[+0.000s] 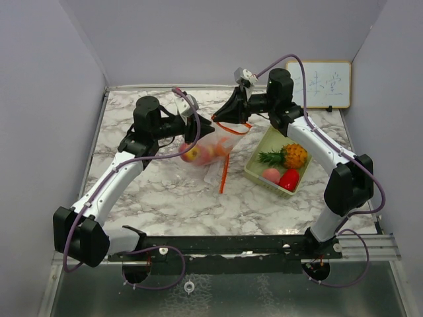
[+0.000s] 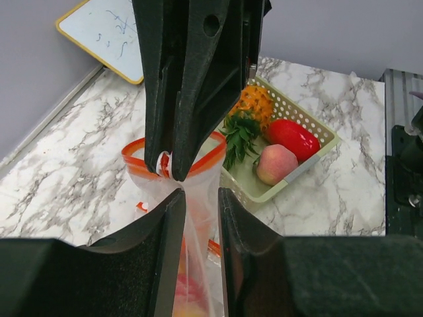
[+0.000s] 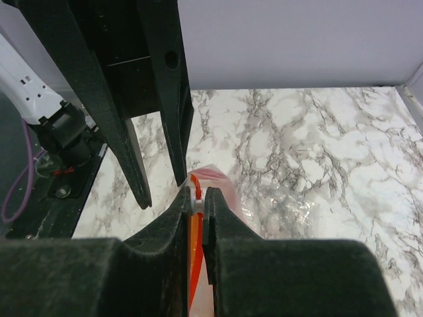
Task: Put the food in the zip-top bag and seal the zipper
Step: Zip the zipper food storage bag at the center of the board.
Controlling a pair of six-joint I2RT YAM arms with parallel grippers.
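Observation:
The clear zip-top bag (image 1: 210,150) with an orange zipper strip (image 2: 132,150) stands between both arms. Some food (image 1: 192,154) shows through its film, blurred low between my left fingers (image 2: 182,290). My right gripper (image 3: 198,195) is shut on the white slider at the bag's top, also seen in the left wrist view (image 2: 165,168). My left gripper (image 2: 201,193) stands open with bag film hanging loose in the gap; its spread fingers (image 3: 142,185) show in the right wrist view. A pineapple (image 1: 295,156), peach (image 1: 271,175) and red pepper (image 1: 289,179) lie in the basket.
The pale green mesh basket (image 1: 256,155) sits right of the bag, its perforated rim (image 2: 310,122) well below my left fingers. A small whiteboard (image 1: 324,84) leans on the back wall. A loose orange strip (image 1: 223,175) lies on the marble table (image 1: 152,191).

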